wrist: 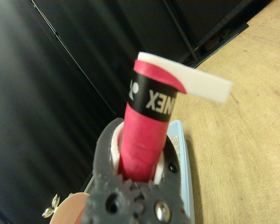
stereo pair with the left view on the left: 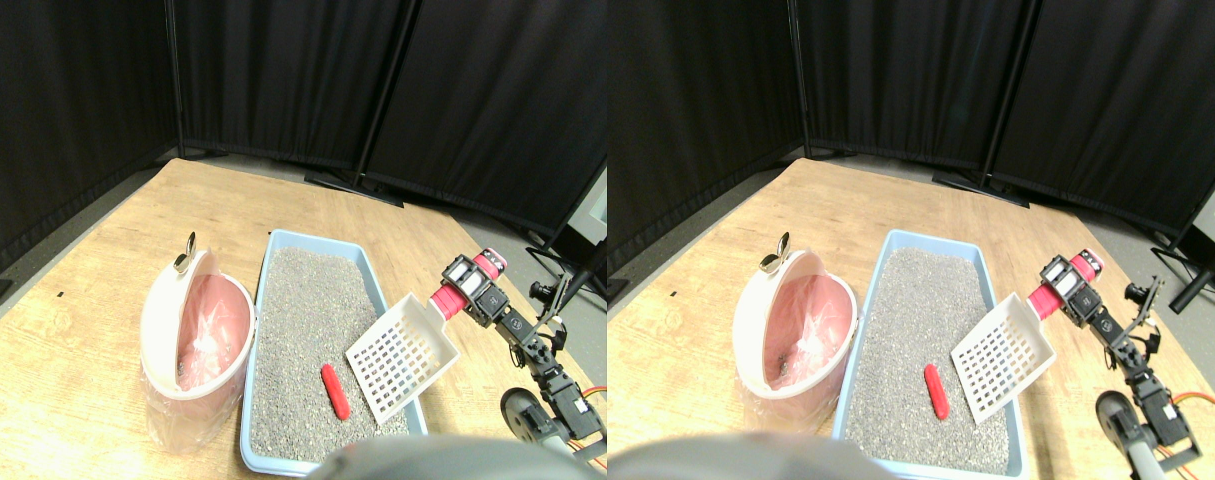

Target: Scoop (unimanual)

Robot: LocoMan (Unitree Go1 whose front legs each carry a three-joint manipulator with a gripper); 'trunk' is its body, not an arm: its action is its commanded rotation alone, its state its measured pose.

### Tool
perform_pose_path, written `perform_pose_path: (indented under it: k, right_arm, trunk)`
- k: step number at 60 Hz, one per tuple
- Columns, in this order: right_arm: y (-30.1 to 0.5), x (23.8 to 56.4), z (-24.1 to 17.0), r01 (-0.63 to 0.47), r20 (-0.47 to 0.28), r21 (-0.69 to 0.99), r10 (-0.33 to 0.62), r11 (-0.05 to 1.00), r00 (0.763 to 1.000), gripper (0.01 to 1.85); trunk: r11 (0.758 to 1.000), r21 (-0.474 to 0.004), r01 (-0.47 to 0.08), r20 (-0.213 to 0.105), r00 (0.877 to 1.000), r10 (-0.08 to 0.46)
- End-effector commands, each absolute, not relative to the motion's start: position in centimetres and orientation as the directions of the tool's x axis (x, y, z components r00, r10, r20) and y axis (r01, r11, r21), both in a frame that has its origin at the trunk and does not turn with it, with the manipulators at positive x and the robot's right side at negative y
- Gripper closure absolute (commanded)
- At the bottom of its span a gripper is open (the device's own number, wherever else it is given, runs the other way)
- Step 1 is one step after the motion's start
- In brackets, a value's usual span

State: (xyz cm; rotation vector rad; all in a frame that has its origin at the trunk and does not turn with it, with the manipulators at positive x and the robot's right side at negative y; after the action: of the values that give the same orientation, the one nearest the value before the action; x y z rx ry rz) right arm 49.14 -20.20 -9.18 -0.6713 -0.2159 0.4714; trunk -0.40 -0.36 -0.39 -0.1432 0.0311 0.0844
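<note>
A long, pale-blue plastic litter tray [stereo pair with the left view on the left: 266,300], filled with grey granular litter [stereo pair with the left view on the left: 307,340], is seen lying on a light wooden tabletop [stereo pair with the left view on the left: 87,250]. A small red oblong object [stereo pair with the left view on the left: 335,391] is seen resting on the litter toward the near end of the tray, to the right of its middle line.

A white plastic slotted scoop [stereo pair with the left view on the left: 402,355] with a red wrapped handle [stereo pair with the left view on the left: 448,300] is held by the right gripper [stereo pair with the left view on the left: 475,290]; in the wrist view the 2 dark jaws are seen closed around the red handle [wrist: 147,135], with a black lettered band wound about it and a white edge of the scoop [wrist: 200,84] showing past it. The scoop's grid face is tilted, its lower edge being near the litter just right of the red object; whether it touches the litter cannot be told. The scoop is placed over the right rim of the tray.

Just beside the tray's left wall, a white round bin lined with a pink plastic bag [stereo pair with the left view on the left: 199,345] is set, with a small metal leaf-shaped knob on its raised lid. Black curtain panels [stereo pair with the left view on the left: 267,70] on dark stands are seen closing off the back of the scene.
</note>
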Motion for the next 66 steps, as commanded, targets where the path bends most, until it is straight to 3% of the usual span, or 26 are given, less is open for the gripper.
perform_pose_path:
  k: [1,10,19,27,33,39,52,55,59,60,65,66]
  right_arm:
    - [-19.8,49.1,-8.7,-0.307,0.064,-0.694,0.481,0.651,0.874,1.81]
    - [-19.7,48.8,-8.9,-0.31,0.071,-0.705,0.497,0.639,0.865,1.81]
    - [-19.3,48.2,-8.9,-0.309,0.046,-0.716,0.484,0.626,0.874,1.81]
    - [-18.9,48.2,-9.2,-0.325,0.023,-0.707,0.48,0.628,0.877,1.81]
    - [-18.3,48.2,-10.2,-0.348,0.013,-0.713,0.507,0.609,0.862,1.81]
    - [-17.8,47.9,-11.0,-0.37,-0.034,-0.705,0.493,0.605,0.869,1.81]
    - [-15.9,47.2,-14.3,-0.473,-0.11,-0.659,0.547,0.585,0.83,1.81]
    - [-15.1,46.8,-15.6,-0.512,-0.125,-0.626,0.572,0.588,0.81,1.81]
    - [-14.1,46.1,-17.6,-0.535,-0.133,-0.579,0.576,0.615,0.806,1.81]
    - [-13.4,45.4,-18.9,-0.557,-0.179,-0.561,0.566,0.613,0.804,1.81]
    - [-12.5,44.7,-20.1,-0.577,-0.212,-0.524,0.56,0.626,0.801,1.81]
    - [-11.9,44.4,-20.7,-0.588,-0.211,-0.521,0.575,0.619,0.791,1.81]
  trunk:
    - [0.983,-0.153,-0.1,-0.062,0.994,0.092]
    - [0.983,-0.153,-0.1,-0.062,0.994,0.092]
    - [0.983,-0.155,-0.101,-0.058,0.994,0.094]
    - [0.982,-0.157,-0.103,-0.066,0.993,0.093]
    - [0.981,-0.163,-0.107,-0.074,0.993,0.096]
    - [0.979,-0.168,-0.114,-0.088,0.991,0.1]
    - [0.972,-0.189,-0.139,-0.11,0.987,0.12]
    - [0.97,-0.196,-0.147,-0.117,0.985,0.126]
    - [0.968,-0.196,-0.159,-0.124,0.983,0.136]
    - [0.966,-0.199,-0.164,-0.126,0.982,0.141]
    - [0.964,-0.202,-0.173,-0.13,0.98,0.148]
    - [0.963,-0.204,-0.175,-0.131,0.98,0.15]
